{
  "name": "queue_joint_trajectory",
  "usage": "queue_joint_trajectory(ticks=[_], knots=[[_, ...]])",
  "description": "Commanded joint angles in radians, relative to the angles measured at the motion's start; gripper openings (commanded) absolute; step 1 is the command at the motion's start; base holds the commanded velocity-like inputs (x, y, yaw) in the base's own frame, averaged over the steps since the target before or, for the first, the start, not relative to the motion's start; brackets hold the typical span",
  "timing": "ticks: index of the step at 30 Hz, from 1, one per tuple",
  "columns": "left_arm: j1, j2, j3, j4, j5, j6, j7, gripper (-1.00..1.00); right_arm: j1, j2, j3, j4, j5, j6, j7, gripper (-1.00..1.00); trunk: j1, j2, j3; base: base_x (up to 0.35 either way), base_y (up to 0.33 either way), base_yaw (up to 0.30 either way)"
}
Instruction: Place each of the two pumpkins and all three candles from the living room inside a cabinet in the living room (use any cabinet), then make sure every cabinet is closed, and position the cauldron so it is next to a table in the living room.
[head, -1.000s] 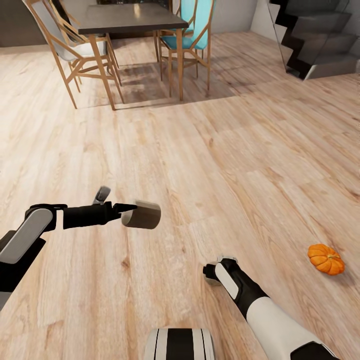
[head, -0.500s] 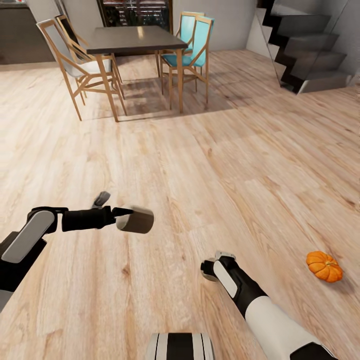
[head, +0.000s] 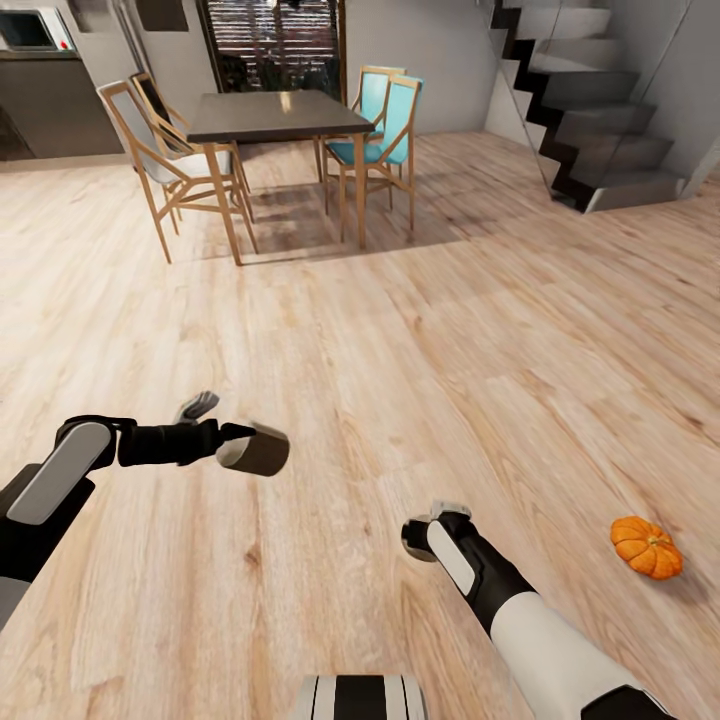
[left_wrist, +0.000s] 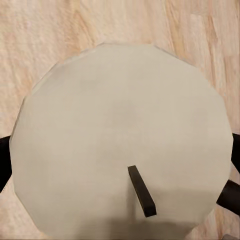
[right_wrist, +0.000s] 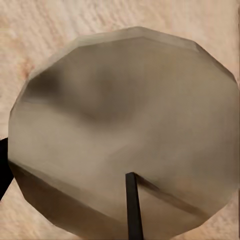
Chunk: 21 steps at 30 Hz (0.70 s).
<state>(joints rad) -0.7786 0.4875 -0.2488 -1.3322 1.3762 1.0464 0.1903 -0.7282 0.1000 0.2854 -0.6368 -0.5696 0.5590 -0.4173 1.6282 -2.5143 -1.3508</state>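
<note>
The left gripper (head: 232, 447) was clamped on a candle (head: 256, 450); the right gripper (head: 418, 538) held a second candle (right_wrist: 125, 150). A pumpkin (head: 647, 546) lay on the floor (head: 400, 330) beside the right gripper.

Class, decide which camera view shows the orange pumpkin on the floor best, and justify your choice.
The head view: the pumpkin lies whole on the wooden floor there. The wrist views show candle tops, no pumpkin.

Black arms with white-grey shell panels; a striped, probably trunk, piece below.
</note>
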Motion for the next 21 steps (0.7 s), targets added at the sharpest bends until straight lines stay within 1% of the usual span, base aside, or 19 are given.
queue_joint_trajectory(ticks=[1,5,11,21], knots=[[-0.001,0.001,-0.001,-0.001,0.011,0.001,0.015,-1.0,0.0,-0.001,0.005,-0.001,-0.012,0.002,-0.01,-1.0,-0.001,0.0,0.003,-0.027,0.0,0.009],[-0.001,0.0,0.0,-0.002,0.011,0.001,0.036,-1.0,0.0,0.0,0.004,-0.001,-0.012,-0.01,-0.011,-1.0,-0.002,0.001,0.019,-0.165,0.0,0.135],[-0.001,-0.001,-0.002,-0.003,0.01,0.001,0.049,-1.0,0.0,0.0,0.005,-0.001,-0.012,-0.021,-0.011,-1.0,-0.005,0.002,0.043,-0.204,0.0,0.255],[-0.001,-0.001,-0.006,-0.005,0.009,0.001,0.061,-1.0,0.0,0.001,0.005,-0.001,-0.012,-0.024,-0.011,-1.0,-0.01,0.005,0.081,-0.019,0.0,0.289]])
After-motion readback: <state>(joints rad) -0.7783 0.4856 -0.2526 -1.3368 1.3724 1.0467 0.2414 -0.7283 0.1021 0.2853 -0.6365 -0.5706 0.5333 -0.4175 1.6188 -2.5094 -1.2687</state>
